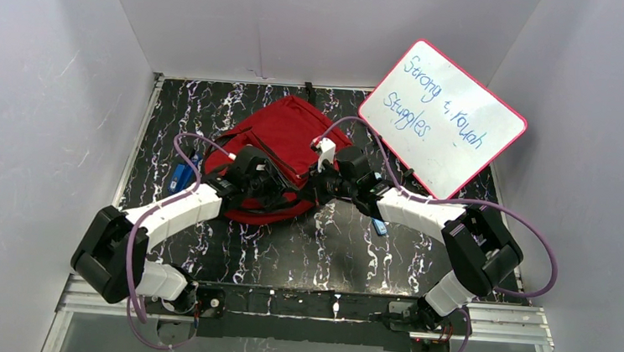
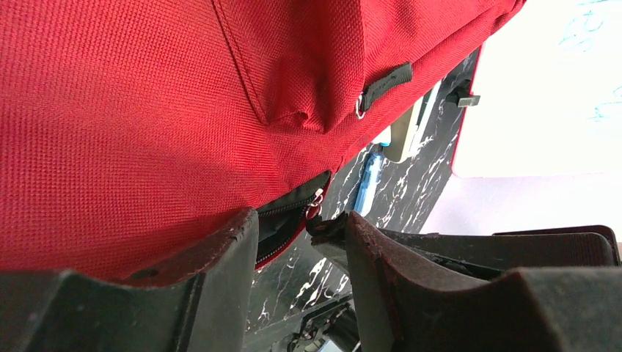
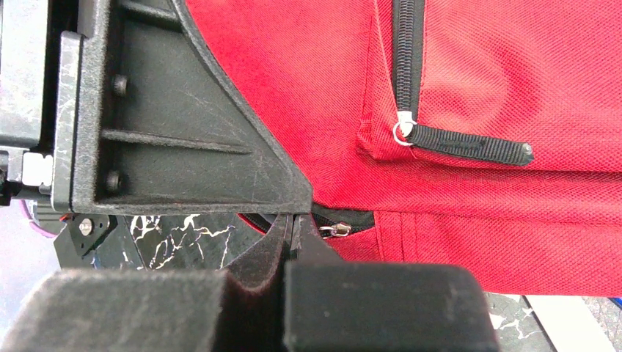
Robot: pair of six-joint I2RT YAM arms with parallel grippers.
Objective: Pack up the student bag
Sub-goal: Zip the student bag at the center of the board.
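Observation:
The student bag [image 1: 282,144], a red backpack, lies flat on the black marbled table [image 1: 328,245]. Both grippers meet at its near edge. My left gripper [image 1: 267,185] is open. In the left wrist view its jaws [image 2: 299,220] stand apart around the corner of the main zipper [image 2: 282,227], which is partly unzipped, with one finger against the red fabric. My right gripper [image 3: 293,224] is shut, its tips pinching the black pull beside the silver slider [image 3: 337,229]. The front pocket's zipper pull [image 3: 469,145] lies loose on the bag [image 3: 477,66].
A pink-framed whiteboard [image 1: 443,119] with blue writing leans at the back right. Blue items [image 1: 181,174] lie left of the bag, and a blue pen [image 1: 379,227] lies under the right arm. White walls close in the table on three sides.

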